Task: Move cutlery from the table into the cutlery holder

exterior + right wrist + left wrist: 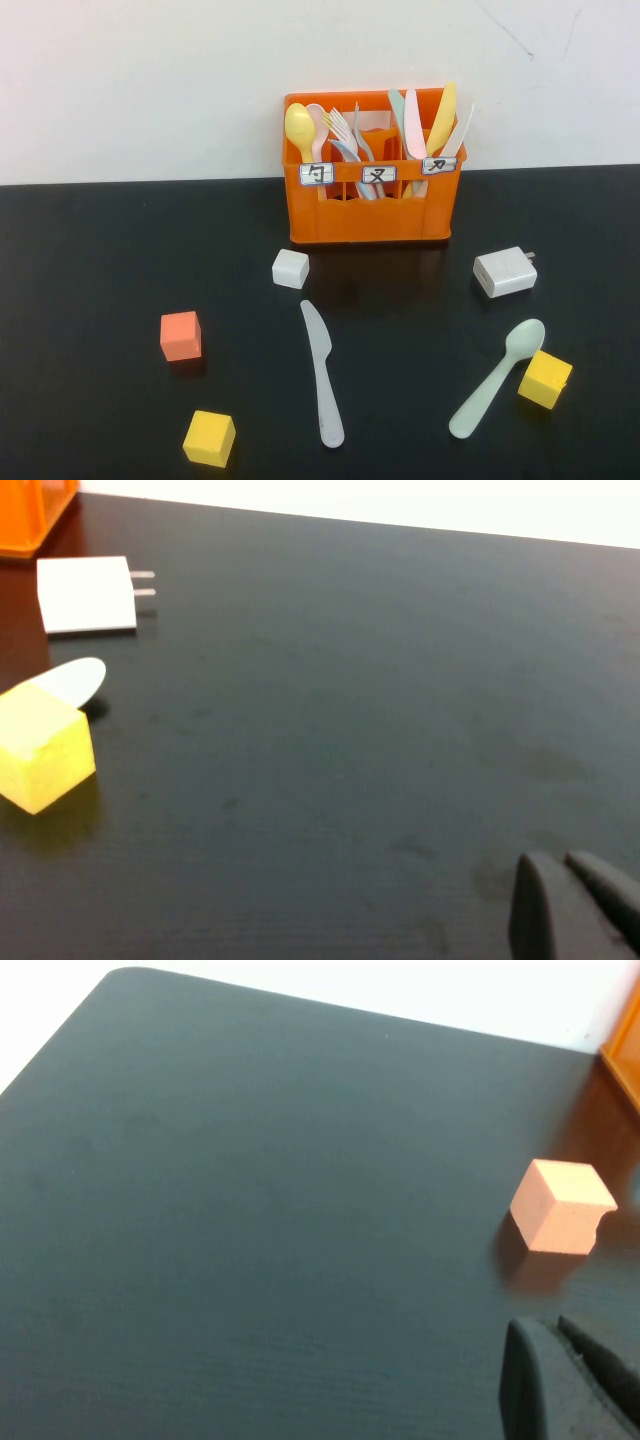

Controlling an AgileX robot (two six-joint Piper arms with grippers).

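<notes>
The pale grey knife (322,372) lies flat on the black table (100,260), in front of the orange cutlery holder (370,215). The mint-green spoon (497,378) lies at the right, its bowl also showing in the right wrist view (70,680). Neither gripper shows in the high view. My left gripper (545,1328) is shut and empty over the table's left part, near an orange cube (560,1205). My right gripper (553,860) is shut and empty over the table's right part, well away from the spoon.
The holder holds a yellow spoon (299,128), forks and pink utensils. On the table lie a white cube (290,268), an orange cube (181,335), a yellow cube (209,438), another yellow cube (545,378) touching the spoon, and a white charger (505,271).
</notes>
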